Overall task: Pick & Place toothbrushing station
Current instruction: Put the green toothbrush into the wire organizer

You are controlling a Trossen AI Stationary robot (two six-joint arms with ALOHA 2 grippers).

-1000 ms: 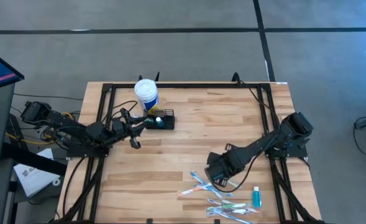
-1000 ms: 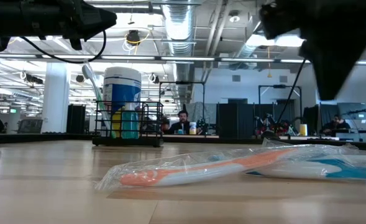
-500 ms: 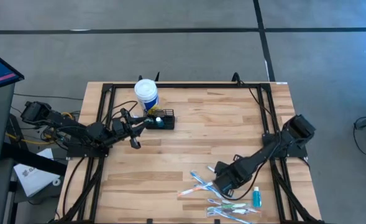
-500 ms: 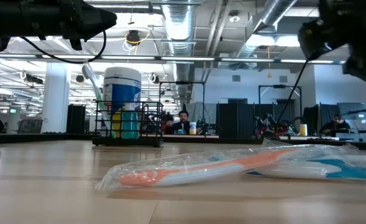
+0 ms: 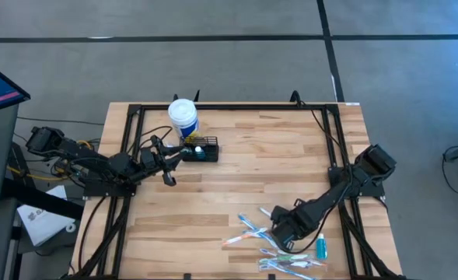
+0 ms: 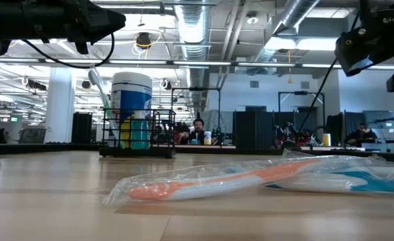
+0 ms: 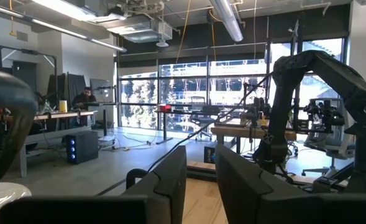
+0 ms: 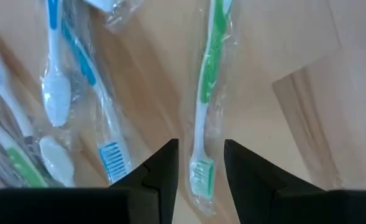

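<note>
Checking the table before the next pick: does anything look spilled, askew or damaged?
Nothing looks spilled or damaged. The plastic-wrapped toothbrushes lie loosely scattered at the near edge, under the right gripper; the small black slotted caddy stands upright beside the white blue-labelled tub.

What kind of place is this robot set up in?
Probably a robotics lab or workshop: exposed ceiling ducts, rows of benches where a person sits, and a butcher-block table on a black frame with two arms.

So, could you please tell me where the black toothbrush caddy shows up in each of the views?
High view: black caddy at the table's far left, just right of the left hand.
Low view: caddy left of centre, far across the table.
Left wrist view: not visible.
Right wrist view: not visible.
Shared landmark: the white tub next to it.
</note>
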